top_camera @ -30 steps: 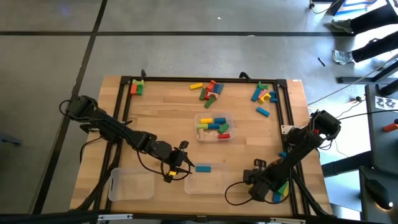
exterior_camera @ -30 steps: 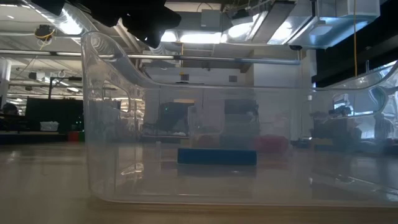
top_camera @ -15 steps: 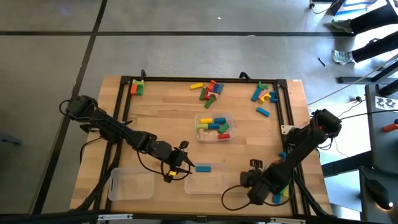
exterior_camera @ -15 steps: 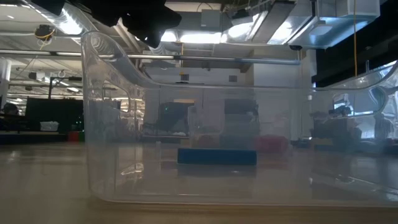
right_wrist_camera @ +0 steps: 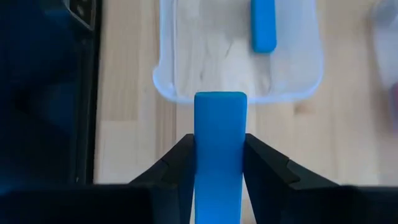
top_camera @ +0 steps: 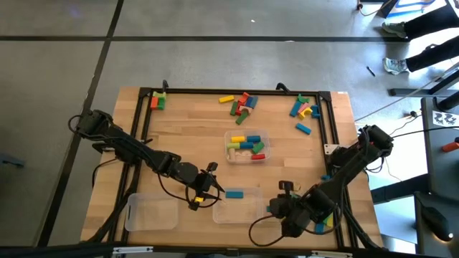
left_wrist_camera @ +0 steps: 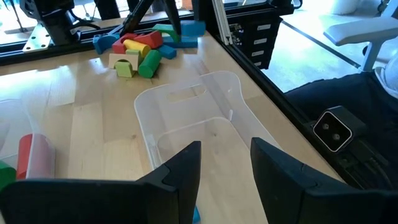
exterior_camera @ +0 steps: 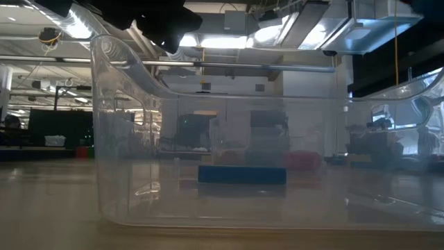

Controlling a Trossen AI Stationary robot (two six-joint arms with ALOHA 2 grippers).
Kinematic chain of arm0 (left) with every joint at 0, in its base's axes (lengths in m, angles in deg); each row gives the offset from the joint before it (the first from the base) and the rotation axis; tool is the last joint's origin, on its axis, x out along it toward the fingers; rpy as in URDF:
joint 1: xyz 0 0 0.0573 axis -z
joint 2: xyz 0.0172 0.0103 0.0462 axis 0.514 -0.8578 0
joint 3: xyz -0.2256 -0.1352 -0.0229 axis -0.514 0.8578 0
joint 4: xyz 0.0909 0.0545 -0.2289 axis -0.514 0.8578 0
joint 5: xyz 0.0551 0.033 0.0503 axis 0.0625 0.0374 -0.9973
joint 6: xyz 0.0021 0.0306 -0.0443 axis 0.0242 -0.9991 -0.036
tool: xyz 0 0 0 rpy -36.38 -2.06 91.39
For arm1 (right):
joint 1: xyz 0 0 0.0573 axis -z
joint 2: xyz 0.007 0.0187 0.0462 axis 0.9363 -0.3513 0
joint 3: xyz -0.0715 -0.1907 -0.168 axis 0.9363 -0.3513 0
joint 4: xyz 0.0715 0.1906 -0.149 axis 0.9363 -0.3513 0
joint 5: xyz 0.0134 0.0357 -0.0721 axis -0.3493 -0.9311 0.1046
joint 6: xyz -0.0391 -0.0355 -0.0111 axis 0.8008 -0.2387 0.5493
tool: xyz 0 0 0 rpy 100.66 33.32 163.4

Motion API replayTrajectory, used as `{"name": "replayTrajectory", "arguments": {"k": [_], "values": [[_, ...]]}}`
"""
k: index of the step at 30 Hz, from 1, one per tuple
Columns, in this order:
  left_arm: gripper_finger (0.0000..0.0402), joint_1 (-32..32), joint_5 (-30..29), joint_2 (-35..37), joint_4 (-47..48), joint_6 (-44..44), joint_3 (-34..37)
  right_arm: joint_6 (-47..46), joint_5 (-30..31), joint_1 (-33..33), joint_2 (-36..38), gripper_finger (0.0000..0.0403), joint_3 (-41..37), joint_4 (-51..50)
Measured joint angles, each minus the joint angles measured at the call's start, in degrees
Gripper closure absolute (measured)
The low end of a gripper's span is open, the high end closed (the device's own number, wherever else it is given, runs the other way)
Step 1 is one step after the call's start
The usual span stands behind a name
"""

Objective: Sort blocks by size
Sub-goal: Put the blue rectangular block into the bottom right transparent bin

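My right gripper is shut on a blue bar, just right of the clear tray at the near middle of the table. The bar's free end reaches the tray's right rim. A second blue bar lies flat at the tray's far rim; whether inside or beside it, I cannot tell. It shows through the tray in the low view. My left gripper is open just left of that bar, touching nothing. My right gripper pinches the blue bar by its two long sides between its two fingers. The bar lies along the fingers and sticks out past their tips. The fingers come from the table's right, pointing toward the tray.
A second clear tray stands near left, and a third at the middle holds several blocks. Loose blocks lie at the far middle, far right and far left. A black frame rims the table.
My right gripper has gone toward the table's left edge, up to the near middle tray, carrying the blue bar with it.
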Motion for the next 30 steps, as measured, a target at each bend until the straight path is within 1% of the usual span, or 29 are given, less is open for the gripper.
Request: {"name": "replayTrajectory", "arguments": {"k": [6, 10, 19, 30], "values": [[0.0266, 0.0, 0.0, 0.0, 0.0, 0.0, 0.0, 7.1, 5.0, 2.1, 0.0, 0.0289, 0.9, 3.8], [0.0266, 0.0, 0.0, 0.0, 0.0, 0.0, 0.0, 13.3, 6.7, 4.2, -0.5, 0.0289, 0.9, 7.0], [0.0266, 0.0, 0.0, 0.0, 0.3, 0.1, 0.0, 22.6, 6.1, 8.4, -1.6, 0.0288, 0.9, 12.7], [0.0266, 0.0, 0.0, 0.0, 0.1, 0.1, 0.0, 25.3, 5.1, 9.9, -7.9, 0.0288, 0.9, 13.0]]}}
